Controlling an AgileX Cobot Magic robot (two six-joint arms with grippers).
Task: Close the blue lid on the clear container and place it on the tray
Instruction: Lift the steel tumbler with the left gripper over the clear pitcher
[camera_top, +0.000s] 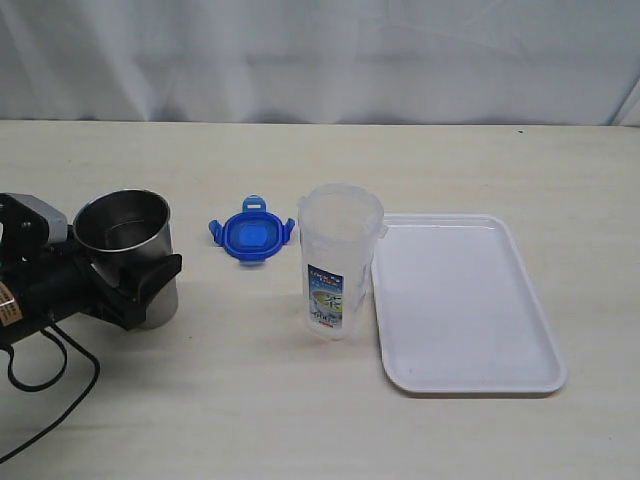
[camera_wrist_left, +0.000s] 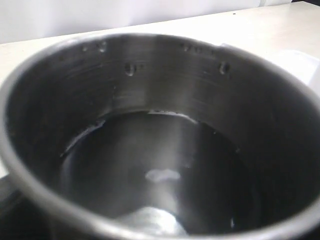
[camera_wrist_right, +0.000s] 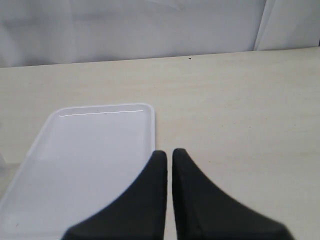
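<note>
The blue lid (camera_top: 252, 235) lies flat on the table with its tabs spread, just left of the clear container (camera_top: 338, 262). The container stands upright and uncovered, its printed label facing front, beside the left edge of the white tray (camera_top: 470, 300). My left gripper (camera_top: 150, 280) is at the far left, its black fingers clasped around a grey steel cup (camera_top: 125, 240); the cup's inside (camera_wrist_left: 160, 150) fills the left wrist view. My right gripper (camera_wrist_right: 169, 156) is shut on nothing, with the tray ahead of it to the left, and is out of the exterior view.
A black cable (camera_top: 40, 380) loops on the table below the left arm. A white curtain (camera_top: 320, 60) hangs behind the table's far edge. Bare tabletop (camera_top: 250, 400) lies in front of the container and the tray.
</note>
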